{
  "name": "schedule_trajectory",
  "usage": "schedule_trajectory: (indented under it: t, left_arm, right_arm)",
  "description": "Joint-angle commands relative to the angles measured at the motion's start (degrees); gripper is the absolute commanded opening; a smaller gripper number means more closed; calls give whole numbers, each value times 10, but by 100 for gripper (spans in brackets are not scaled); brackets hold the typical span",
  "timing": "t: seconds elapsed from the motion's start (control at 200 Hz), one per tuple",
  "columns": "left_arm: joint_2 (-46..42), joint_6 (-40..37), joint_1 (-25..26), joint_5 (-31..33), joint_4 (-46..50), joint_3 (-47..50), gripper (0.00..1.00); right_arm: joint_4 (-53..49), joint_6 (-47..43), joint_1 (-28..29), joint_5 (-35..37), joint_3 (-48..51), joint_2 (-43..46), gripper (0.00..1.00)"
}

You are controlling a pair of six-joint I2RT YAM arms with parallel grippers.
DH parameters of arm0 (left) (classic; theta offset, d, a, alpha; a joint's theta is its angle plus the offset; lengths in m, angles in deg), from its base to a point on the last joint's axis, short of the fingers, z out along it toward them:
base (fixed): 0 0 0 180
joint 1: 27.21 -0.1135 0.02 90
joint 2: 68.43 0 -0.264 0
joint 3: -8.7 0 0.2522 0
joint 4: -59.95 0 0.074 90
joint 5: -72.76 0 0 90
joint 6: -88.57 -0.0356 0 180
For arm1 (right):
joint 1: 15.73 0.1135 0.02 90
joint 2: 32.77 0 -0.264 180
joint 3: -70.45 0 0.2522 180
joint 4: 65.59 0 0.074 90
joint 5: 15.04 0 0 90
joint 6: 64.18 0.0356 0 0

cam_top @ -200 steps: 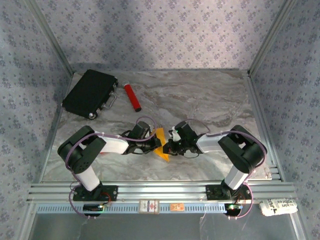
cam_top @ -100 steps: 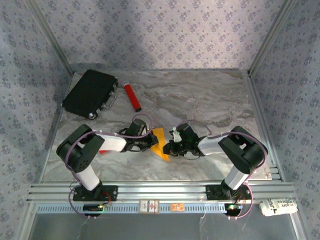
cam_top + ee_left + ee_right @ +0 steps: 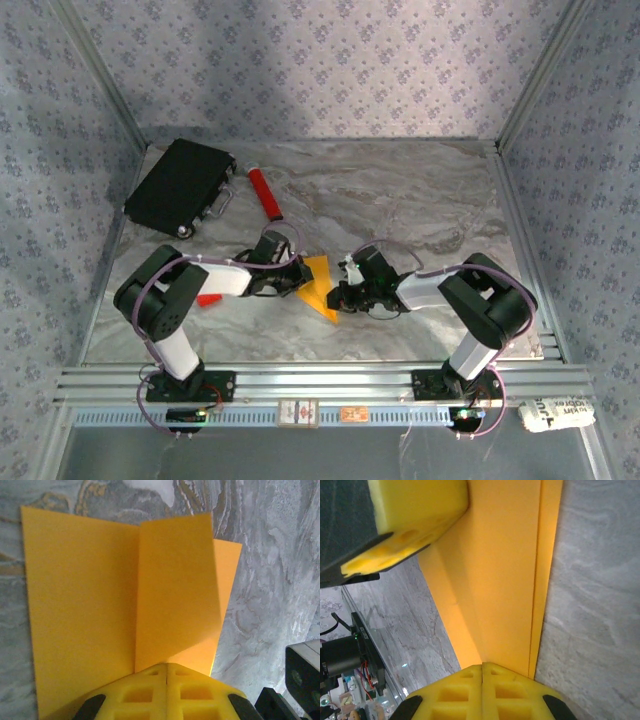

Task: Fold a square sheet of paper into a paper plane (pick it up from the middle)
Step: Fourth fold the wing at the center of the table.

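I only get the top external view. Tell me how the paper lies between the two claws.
Observer: From the left wrist view, the square sheet of paper has a flap folded across it. The crease runs straight away from the left claw.
Operator: Report that claw's fingers.
Observer: Shut, tips together at the paper's near edge. I cannot tell whether they pinch it.
Operator: Now the right side.
Observer: The right claw is shut as well, its tips at the edge of the layered paper.
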State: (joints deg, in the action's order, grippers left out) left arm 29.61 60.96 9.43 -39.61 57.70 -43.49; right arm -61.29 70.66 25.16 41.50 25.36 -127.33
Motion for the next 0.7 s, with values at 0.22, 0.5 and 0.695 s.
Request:
schedule_trajectory:
  t: [0.22,0.5,0.695]
  left_arm:
    - [38,-59,-44,51,95,-54,3]
    - [55,-71,-70,35,94,-74,4]
    - [64,-85,-86,27,112,-99,6]
  right_arm:
    - [-143,-23,1,22,33,1,0]
    - [-146,-26,1,24,43,7,0]
    - [-152,-27,0,27,42,11,0]
